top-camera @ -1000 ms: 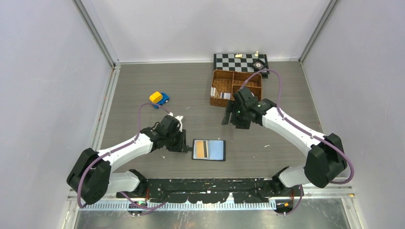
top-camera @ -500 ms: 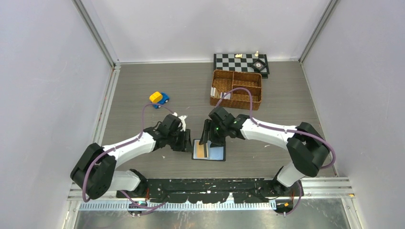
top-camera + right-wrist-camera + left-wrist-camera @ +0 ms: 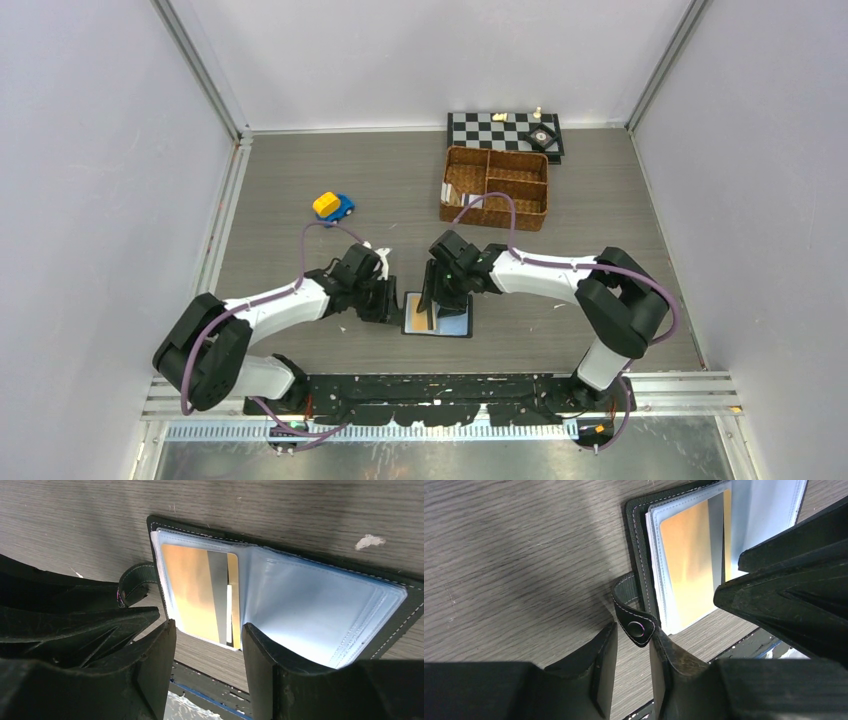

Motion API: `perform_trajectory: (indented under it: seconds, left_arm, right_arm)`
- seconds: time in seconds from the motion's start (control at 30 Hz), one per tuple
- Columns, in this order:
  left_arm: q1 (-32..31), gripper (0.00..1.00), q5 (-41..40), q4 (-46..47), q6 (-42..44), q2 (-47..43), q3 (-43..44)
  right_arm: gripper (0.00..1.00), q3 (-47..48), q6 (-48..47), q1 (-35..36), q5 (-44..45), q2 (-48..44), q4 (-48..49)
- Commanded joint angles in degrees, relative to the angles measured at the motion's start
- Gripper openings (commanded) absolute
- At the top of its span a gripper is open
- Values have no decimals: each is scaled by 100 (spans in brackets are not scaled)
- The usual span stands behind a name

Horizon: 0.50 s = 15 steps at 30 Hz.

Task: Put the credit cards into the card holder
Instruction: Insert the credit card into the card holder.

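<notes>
Two hands crowding the card holder [image 3: 456, 320] here lol. Lying open flat on the tabletop [image 3: 330, 170] near the front edge, sleeves up, right between them. Got one tan-orange card [image 3: 187, 590] sitting in the sleeve nearest the left hand [image 3: 386, 303]. That hand is part open at the snap tab [image 3: 636, 627], with it between the fingers. Right hand [image 3: 207, 630] part open, hovering just over the card's near edge, gripping nothing as far as can be seen
</notes>
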Motion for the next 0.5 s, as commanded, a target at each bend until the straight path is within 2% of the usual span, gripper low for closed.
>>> perform_trajectory:
  seconds: [0.0,0.23,0.47]
  left_arm:
    - [22,30,134,343,-57,35,-84]
    - [21,19,286,575,-113,226,-171]
    - [26,16,243,589,-139,226,-214]
  right_arm:
    - [56,151,87,58,69,30,92]
    - [52,268,80,130,86,180,28]
    - [51,439,-4,193,300,123,-294]
